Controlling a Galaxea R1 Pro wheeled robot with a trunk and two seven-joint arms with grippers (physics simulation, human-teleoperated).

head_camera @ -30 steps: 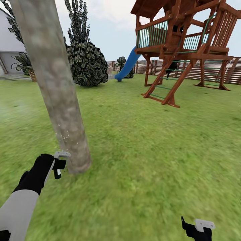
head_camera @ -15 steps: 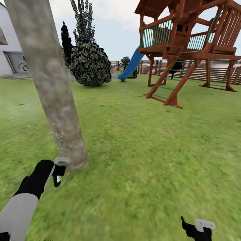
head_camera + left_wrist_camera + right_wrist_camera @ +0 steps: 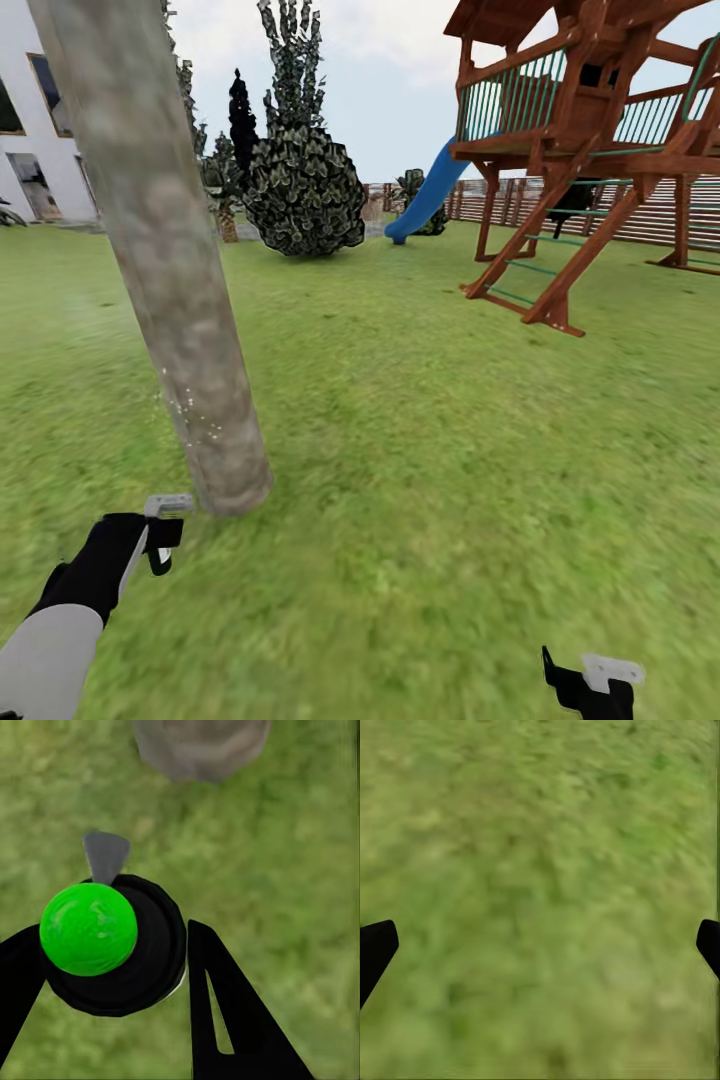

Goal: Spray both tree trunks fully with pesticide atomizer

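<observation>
In the head view, the thick grey-tan mottled tree trunk rises at the left from the green grass floor, with fine pale specks low on its near side. The left end effector hovers just beside its base; a brown wooden play tower and a round dark leafy bush stand well behind. The right end effector hangs low over grass.

In the left wrist view, the left end effector is clamped on the black pesticide atomizer with a bright green cap, its grey nozzle pointing toward the trunk's foot.

In the right wrist view, the right end effector is spread apart, holding nothing.

The step in hand appears to be spraying this trunk; the next move likely calls for aiming the nozzle higher to cover bare bark.
</observation>
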